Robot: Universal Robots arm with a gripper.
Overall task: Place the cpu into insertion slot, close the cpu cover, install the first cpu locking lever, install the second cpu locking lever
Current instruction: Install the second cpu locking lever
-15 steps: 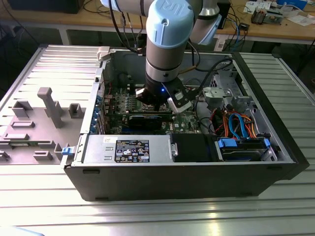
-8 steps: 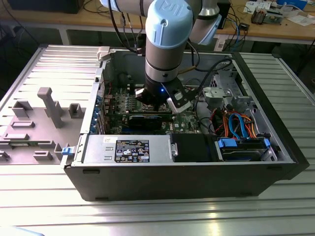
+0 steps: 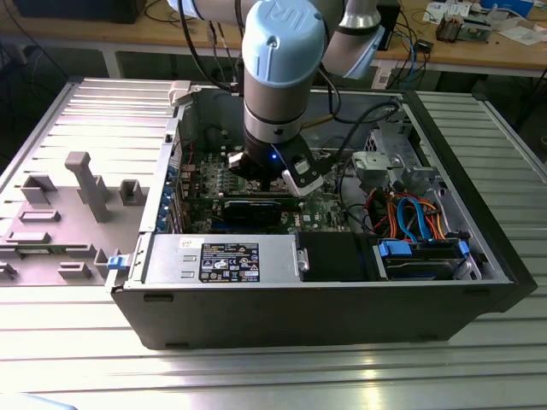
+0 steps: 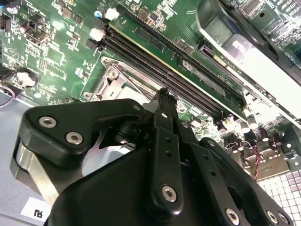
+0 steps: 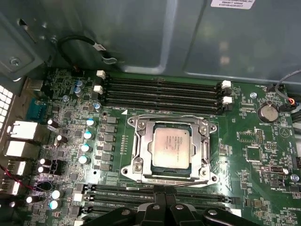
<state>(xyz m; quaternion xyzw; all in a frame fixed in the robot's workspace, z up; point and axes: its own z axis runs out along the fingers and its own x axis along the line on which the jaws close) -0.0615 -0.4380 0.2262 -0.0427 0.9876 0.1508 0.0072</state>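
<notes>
The cpu (image 5: 173, 147) sits flat inside the insertion slot (image 5: 141, 165), its dull silver top facing up, in the middle of the green circuit board (image 5: 254, 141). The cpu cover (image 5: 202, 149) lies closed around it — a silvery frame whose central cut-out leaves the chip's top showing. A thin wire lever (image 5: 169, 114) runs along the cover's edge on the side toward the long memory slots (image 5: 162, 89), and another thin lever (image 5: 175, 185) lies along the opposite edge, nearest the gripper.

In the first wrist view the gripper (image 5: 162, 195) is just beside the slot, its black fingertips drawn close together at that nearer lever's edge; whether they actually pinch the wire I cannot tell. In the second wrist view the gripper (image 4: 163, 96) appears from behind — its black linkages converge to a narrow tip that reaches the slot's rim (image 4: 110, 77), next to the dark memory slots (image 4: 164, 66).

In the exterior view the arm (image 3: 282, 68) reaches down into the open computer case (image 3: 325, 307), with its wrist low over the board near the black expansion card (image 3: 252, 209). The case rests on a ribbed metal table (image 3: 256, 376). A grey fixture block (image 3: 85, 184) stands on the table to the case's side, toward the exterior view's left. A labelled power supply (image 3: 226, 260) sits against the case's near wall, and blue and orange cables (image 3: 410, 218) lie on the far side of the case from the fixture.
</notes>
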